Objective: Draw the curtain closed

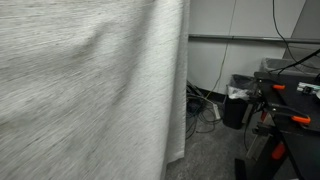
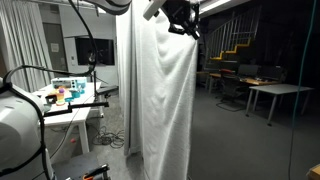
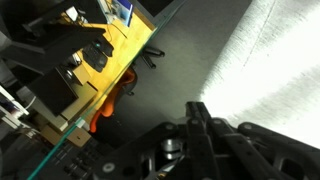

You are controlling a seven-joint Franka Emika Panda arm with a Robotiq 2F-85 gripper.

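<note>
The curtain [image 1: 80, 90] is a big light grey woven sheet that fills the left of an exterior view, with folds running diagonally up to the right. In an exterior view it hangs to the floor [image 2: 165, 100]. My gripper [image 2: 182, 20] is high up at the curtain's top right edge, and the fabric bunches up toward it. In the wrist view the two dark fingers [image 3: 195, 108] are pressed together, with the bright curtain [image 3: 265, 70] right beside their tips. The pinched fabric itself is hidden by the fingers.
A white table [image 2: 70, 100] with small objects and cables stands beside the curtain. Desks and chairs [image 2: 260, 92] stand on the far side. A black bin [image 1: 238, 100], floor cables [image 1: 200, 110] and a stand with orange clamps [image 1: 285, 105] are near the curtain's edge.
</note>
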